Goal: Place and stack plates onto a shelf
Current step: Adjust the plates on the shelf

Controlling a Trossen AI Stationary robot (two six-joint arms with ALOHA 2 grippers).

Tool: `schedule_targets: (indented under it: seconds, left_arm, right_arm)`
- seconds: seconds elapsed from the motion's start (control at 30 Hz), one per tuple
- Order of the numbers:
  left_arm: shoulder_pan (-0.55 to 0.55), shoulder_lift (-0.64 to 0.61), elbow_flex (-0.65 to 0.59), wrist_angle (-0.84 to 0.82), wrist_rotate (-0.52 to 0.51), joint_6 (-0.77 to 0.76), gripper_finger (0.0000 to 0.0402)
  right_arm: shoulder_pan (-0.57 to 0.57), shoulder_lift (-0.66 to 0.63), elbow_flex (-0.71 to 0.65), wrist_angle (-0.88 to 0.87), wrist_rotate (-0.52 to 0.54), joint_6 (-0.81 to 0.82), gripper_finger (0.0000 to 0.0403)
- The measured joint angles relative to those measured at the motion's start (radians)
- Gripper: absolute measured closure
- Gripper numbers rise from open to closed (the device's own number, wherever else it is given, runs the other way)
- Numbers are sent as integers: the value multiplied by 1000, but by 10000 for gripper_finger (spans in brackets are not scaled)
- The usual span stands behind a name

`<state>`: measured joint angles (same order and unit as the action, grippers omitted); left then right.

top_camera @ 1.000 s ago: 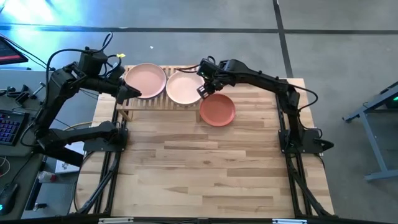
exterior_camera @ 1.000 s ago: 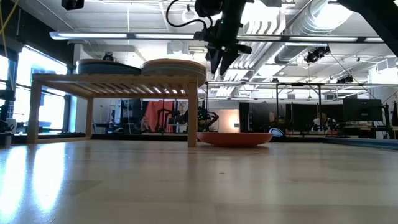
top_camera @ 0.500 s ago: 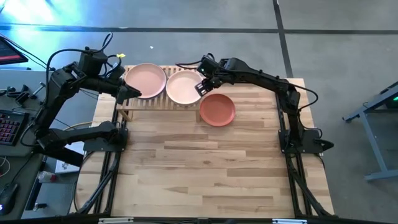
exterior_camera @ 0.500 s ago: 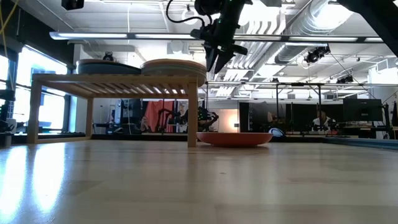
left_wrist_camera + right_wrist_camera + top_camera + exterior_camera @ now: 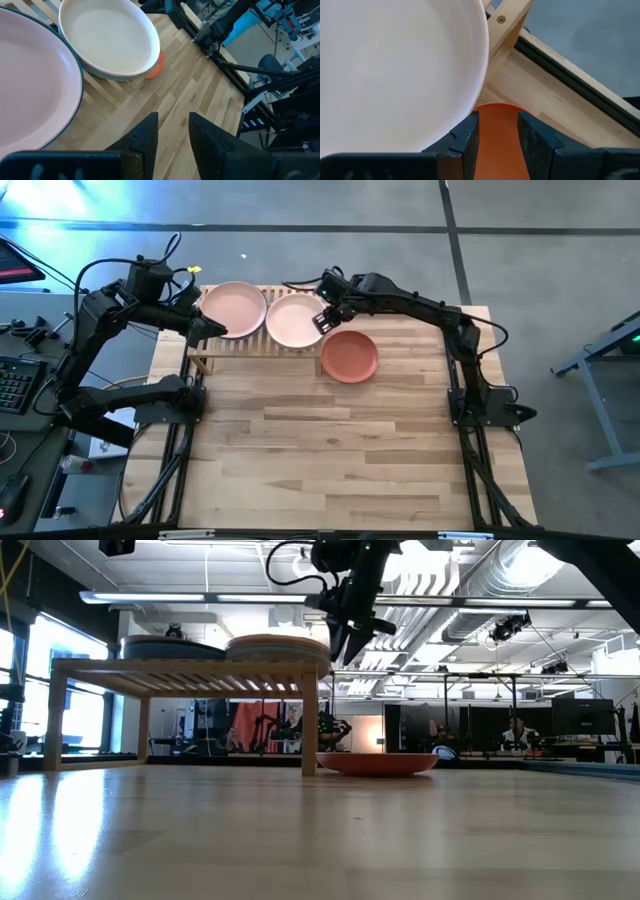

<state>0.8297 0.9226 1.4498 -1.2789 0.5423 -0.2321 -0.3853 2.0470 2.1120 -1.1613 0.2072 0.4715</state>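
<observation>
Right gripper above the shelf's right end; terracotta plate not yet shelved.

The shelf (image 5: 262, 345) stands at the far edge of the table (image 5: 340, 450) and carries two stacks: a pink plate (image 5: 233, 308) tops the left one and a beige plate (image 5: 296, 320) the right one, so both halves of the slatted top are in use. The terracotta plate (image 5: 349, 356) lies flat on the table just beside the shelf's right end, apparently the last one to lift. The right gripper (image 5: 326, 318) hangs over the beige plate's right rim, fingers parted with a narrow gap and holding nothing, the terracotta plate visible between them below. The left gripper (image 5: 207, 330) waits at the shelf's left end beside the pink plate, fingers slightly apart, empty, out of the right arm's working area.
</observation>
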Motion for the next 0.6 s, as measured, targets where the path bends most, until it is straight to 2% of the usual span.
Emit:
schedule_targets:
  seconds: [0.6]
  left_arm:
    - [0,0,0,0,-3,1,304]
  right_arm:
    - [-2,10,0,77,-6,-6,284]
